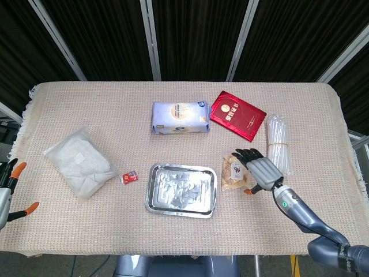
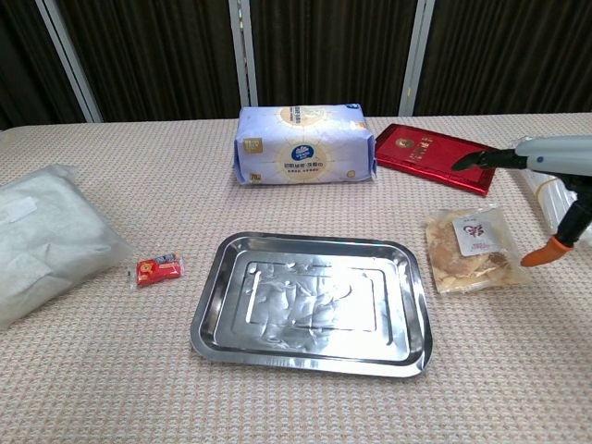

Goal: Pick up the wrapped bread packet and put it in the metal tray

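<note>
The wrapped bread packet (image 1: 234,173) (image 2: 467,248), clear film with a white label, lies flat just right of the metal tray (image 1: 181,190) (image 2: 314,301), which holds nothing. My right hand (image 1: 260,171) (image 2: 555,166) hovers at the packet's right edge, fingers spread over it and thumb apart on the near side. It holds nothing, and I cannot tell whether it touches the packet. My left hand (image 1: 7,190) stays off the table's left edge, fingers apart, with nothing in it.
A blue-white tissue pack (image 1: 179,117) and a red booklet (image 1: 237,115) lie behind the tray. A banded bundle of clear tubes (image 1: 277,141) sits just right of my right hand. A white bag (image 1: 81,161) and a small red sachet (image 1: 130,178) are to the left.
</note>
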Controlling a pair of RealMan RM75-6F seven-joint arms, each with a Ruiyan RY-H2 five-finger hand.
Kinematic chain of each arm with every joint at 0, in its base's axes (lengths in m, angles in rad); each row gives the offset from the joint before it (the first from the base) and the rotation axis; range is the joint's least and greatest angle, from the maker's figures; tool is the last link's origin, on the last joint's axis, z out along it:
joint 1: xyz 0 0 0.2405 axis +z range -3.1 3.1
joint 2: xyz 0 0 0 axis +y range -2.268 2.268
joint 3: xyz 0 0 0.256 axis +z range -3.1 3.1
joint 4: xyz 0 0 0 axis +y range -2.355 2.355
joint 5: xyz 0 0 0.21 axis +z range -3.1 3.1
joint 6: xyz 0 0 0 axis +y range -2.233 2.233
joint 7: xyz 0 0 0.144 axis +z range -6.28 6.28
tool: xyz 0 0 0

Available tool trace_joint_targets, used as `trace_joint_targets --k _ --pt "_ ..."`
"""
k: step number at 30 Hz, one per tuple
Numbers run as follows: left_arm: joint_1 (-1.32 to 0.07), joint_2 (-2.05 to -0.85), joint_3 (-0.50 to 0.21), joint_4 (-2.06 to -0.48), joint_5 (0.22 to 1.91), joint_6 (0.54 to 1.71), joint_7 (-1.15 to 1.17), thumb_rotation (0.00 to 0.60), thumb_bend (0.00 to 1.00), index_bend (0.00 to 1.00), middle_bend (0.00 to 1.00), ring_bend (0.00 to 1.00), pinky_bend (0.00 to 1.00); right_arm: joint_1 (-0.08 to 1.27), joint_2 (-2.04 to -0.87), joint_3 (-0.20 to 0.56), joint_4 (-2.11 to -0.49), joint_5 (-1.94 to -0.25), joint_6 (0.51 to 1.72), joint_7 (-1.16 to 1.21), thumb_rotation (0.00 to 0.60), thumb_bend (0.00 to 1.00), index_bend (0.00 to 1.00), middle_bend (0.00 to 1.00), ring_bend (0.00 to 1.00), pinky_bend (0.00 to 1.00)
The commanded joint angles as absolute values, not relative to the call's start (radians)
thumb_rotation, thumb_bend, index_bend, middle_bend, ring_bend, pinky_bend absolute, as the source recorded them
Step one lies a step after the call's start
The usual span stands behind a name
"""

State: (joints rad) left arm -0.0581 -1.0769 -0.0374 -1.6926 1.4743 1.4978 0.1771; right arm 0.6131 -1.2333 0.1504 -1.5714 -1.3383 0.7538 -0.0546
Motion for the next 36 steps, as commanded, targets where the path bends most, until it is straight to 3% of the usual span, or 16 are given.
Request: trace_joint_targets --k 1,20,23,26,28,30,32,36 --pt "-0.059 -1.077 -0.037 -1.694 1.475 1.497 0.178 0.51 0.04 0.09 0.0 0.0 0.0 0.65 -1.271 0.15 -1.53 -1.299 0.711 -0.095 0.6 0.0 0.0 0.0 0.0 0.01" --pt "-0.054 -1.08 -0.033 -1.682 1.461 1.493 0.165 0.509 0.04 0.09 0.0 0.0 0.0 0.755 -1.371 0.119 -1.405 -1.128 0.617 -0.203 0.6 0.0 0.0 0.0 0.0 0.02" --pt "-0.052 -1.082 -0.033 -1.678 1.458 1.493 0.161 0.51 0.04 0.09 0.0 0.0 0.0 0.762 -1.378 0.112 -1.389 -1.102 0.606 -0.209 0.6 0.0 0.04 0.04 0.0 0.05" --pt "-0.052 -1.086 -0.032 -1.673 1.456 1.49 0.156 0.511 0.04 0.09 0.0 0.0 0.0 0.768 -1.389 0.106 -1.373 -1.073 0.602 -0.213 0.6 0.05 0.15 0.16 0.03 0.19" --pt "-0.054 -1.088 -0.032 -1.671 1.457 1.487 0.154 0.507 0.04 0.09 0.0 0.0 0.0 0.768 -1.403 0.104 -1.361 -1.072 0.621 -0.218 0.6 0.12 0.29 0.27 0.12 0.32" --pt "-0.056 -1.09 -0.031 -1.669 1.46 1.485 0.152 0.508 0.04 0.09 0.0 0.0 0.0 0.767 -1.412 0.1 -1.354 -1.078 0.632 -0.22 0.6 0.16 0.37 0.34 0.2 0.4" --pt "-0.057 -1.09 -0.032 -1.668 1.462 1.486 0.151 0.51 0.04 0.09 0.0 0.0 0.0 0.763 -1.413 0.102 -1.361 -1.09 0.65 -0.214 0.6 0.18 0.43 0.39 0.26 0.46" --pt "-0.057 -1.089 -0.034 -1.667 1.459 1.487 0.151 0.511 0.04 0.09 0.0 0.0 0.0 0.748 -1.381 0.121 -1.434 -1.158 0.732 -0.187 0.6 0.19 0.45 0.41 0.29 0.48"
